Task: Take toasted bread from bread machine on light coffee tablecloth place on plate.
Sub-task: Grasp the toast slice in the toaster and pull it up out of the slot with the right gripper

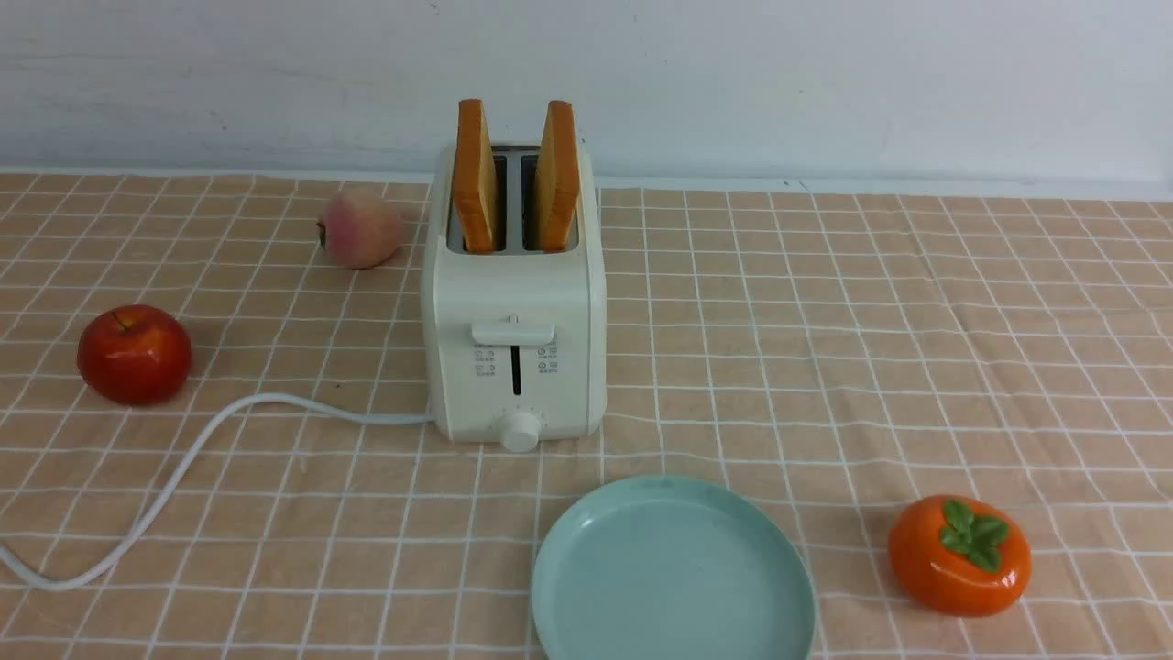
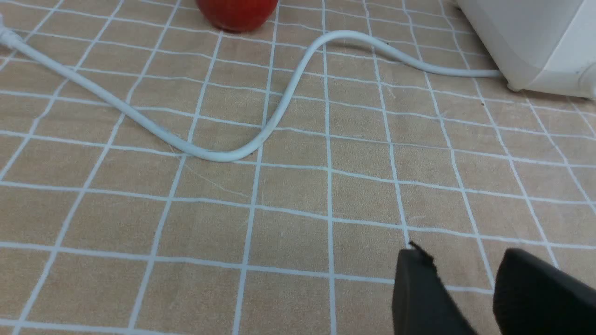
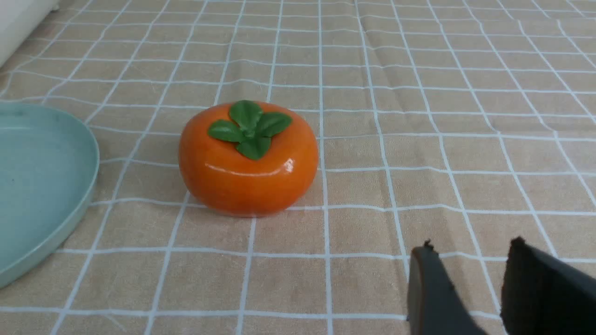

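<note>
The left gripper (image 2: 454, 253) hangs over the cloth (image 2: 288, 232) with its fingers parted and nothing between them; the right gripper (image 3: 472, 246) is likewise parted and empty. Ahead of the left one, past the cord (image 2: 274, 121), stands the toaster (image 1: 516, 284), and both slices, the left slice (image 1: 474, 183) and the right slice (image 1: 558, 183), stick up out of its slots, leaning slightly. The plate (image 1: 674, 568) lies nearer than the toaster, between the two grippers' work areas, with the persimmon (image 3: 249, 163) to its right.

The bread should be light, dry rather than slippery, and fairly stiff, though the crust may dent or crumble under a hard squeeze. The best hold looks to be high on each slice, one finger on either broad face, the inner finger going down into the gap between the two. A straight lift should keep the lower edge from catching in the slot and dragging the toaster along.
</note>
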`<move>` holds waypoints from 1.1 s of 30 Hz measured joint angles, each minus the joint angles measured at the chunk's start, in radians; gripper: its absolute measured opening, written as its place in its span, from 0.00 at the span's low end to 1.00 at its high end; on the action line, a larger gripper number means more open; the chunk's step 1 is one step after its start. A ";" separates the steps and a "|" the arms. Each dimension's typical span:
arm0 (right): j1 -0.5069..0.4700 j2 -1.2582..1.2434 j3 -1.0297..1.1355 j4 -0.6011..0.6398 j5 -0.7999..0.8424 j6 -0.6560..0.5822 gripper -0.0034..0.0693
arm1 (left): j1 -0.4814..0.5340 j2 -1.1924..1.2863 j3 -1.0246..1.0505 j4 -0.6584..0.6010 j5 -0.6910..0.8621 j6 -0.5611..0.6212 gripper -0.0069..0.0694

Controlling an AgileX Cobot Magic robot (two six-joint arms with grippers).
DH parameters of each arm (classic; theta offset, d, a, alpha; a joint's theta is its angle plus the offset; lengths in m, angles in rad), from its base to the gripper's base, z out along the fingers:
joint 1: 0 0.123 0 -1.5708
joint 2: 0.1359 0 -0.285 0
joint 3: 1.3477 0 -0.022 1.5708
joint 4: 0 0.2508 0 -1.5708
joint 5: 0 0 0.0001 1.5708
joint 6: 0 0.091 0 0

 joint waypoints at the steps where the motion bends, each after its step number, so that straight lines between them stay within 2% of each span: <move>1: 0.000 0.000 0.000 0.000 0.000 0.000 0.38 | 0.000 0.000 0.000 0.000 0.000 0.000 0.40; 25: 0.000 0.000 0.000 0.000 -0.003 0.000 0.38 | 0.000 0.000 0.000 0.000 0.000 0.000 0.40; 33: 0.000 0.000 0.014 0.105 -0.167 0.000 0.38 | 0.000 0.000 0.000 0.006 0.000 0.000 0.40</move>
